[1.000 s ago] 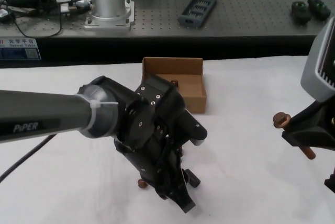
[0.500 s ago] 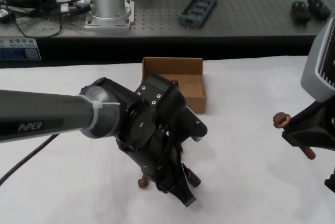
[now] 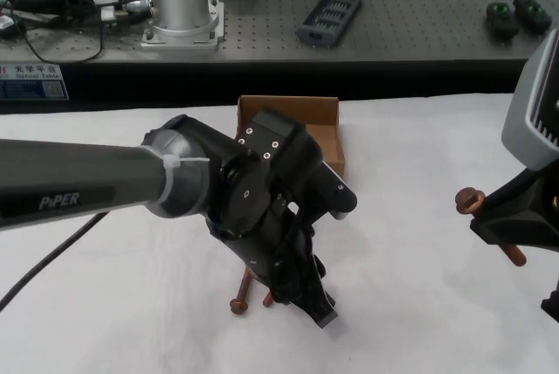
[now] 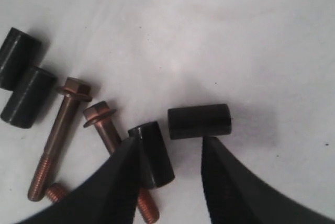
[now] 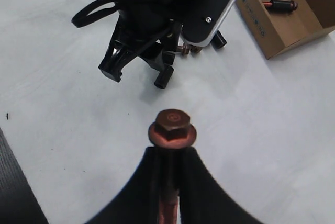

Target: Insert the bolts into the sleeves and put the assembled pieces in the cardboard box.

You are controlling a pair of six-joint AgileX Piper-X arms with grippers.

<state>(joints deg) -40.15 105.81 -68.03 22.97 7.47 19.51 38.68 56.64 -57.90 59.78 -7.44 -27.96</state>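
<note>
Bolt [image 5: 171, 129] is clamped by the shank in the right gripper [image 5: 168, 167], fingers tight on it, near the table's [image 3: 419, 304] right edge. Left gripper [image 4: 170, 145] is open, tips down over the loose parts near the table's front edge, mid-width.

Parts at its tips:
- near sleeve [image 4: 152, 153], black, just beside one fingertip
- crosswise sleeve [image 4: 199, 122], just beside the other fingertip, with a small gap to the near sleeve
- near bolt [image 4: 107, 130], right against the near sleeve, shank running behind that finger
- second bolt [image 4: 60, 135], beside the near bolt
- outer sleeves, one [image 4: 18, 59] touching the other [image 4: 29, 98], next to the second bolt's head

All of these lie flat on the table. Cardboard box [image 3: 297, 110] sits toward the table's far edge, mid-width. One assembled piece [image 5: 280, 5] lies inside it.
</note>
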